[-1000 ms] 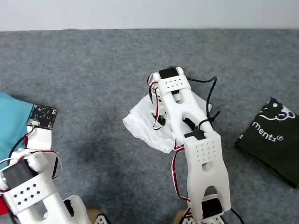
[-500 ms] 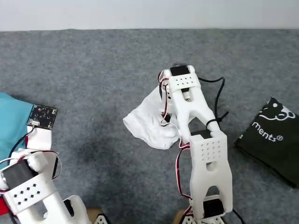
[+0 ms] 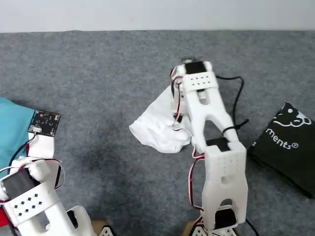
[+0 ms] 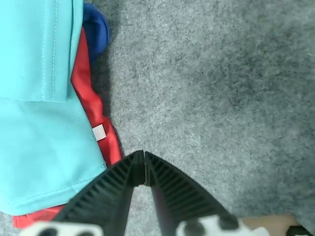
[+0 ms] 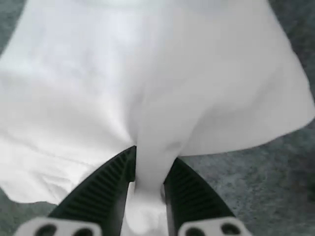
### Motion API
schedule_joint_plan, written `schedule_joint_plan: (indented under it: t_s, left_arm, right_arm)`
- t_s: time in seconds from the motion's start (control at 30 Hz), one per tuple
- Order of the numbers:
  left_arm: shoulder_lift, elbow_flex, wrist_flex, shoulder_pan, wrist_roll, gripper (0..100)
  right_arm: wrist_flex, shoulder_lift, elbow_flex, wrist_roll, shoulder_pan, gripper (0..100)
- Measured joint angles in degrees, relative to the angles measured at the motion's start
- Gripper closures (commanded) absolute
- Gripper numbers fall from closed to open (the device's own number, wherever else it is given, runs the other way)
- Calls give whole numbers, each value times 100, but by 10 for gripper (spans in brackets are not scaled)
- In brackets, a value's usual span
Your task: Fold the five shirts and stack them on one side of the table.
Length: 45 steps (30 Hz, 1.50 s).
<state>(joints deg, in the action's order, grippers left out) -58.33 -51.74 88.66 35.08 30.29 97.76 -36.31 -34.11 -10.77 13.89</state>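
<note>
The job looks a little past halfway. At the left side of the grey table (image 3: 98, 64) a teal shirt (image 4: 39, 123) lies flat on top of a red shirt (image 4: 96, 118), with a blue shirt (image 4: 96, 29) peeking out beneath them, so three seem to be folded and stacked there. A black shirt (image 3: 288, 145) lies by itself at the right edge, apparently folded (though well apart from the stack, so it probably has to be carried over). The white shirt (image 3: 155, 130) sits rumpled near the middle of the table and is plainly not folded yet; it is the one in hand. The right gripper (image 5: 149, 160) is over it, its jaws nearly together and pinching a gathered ridge of the white cloth between them, the rest of the fabric spreading out past the tips. The left gripper (image 4: 144, 156) has its jaws pressed together on nothing, above bare table just beside the red shirt's edge.
</note>
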Motion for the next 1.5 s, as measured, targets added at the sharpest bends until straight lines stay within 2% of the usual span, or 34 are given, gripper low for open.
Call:
schedule_joint_plan:
  t_s: [0.43, 0.77, 1.17, 1.5]
  left_arm:
    - [0, 0, -193, 0, -26, 994]
    - [0, 0, -193, 0, -18, 994]
    - [0, 0, -193, 0, -18, 994]
    - [0, -26, -193, 0, -18, 994]
  right_arm:
    - [273, 1635, 0, 967, -897, 989]
    - [273, 2558, 0, 2040, -2382, 989]
    - [273, 2655, 0, 2971, -3815, 989]
    - [273, 2567, 0, 3552, -4545, 989]
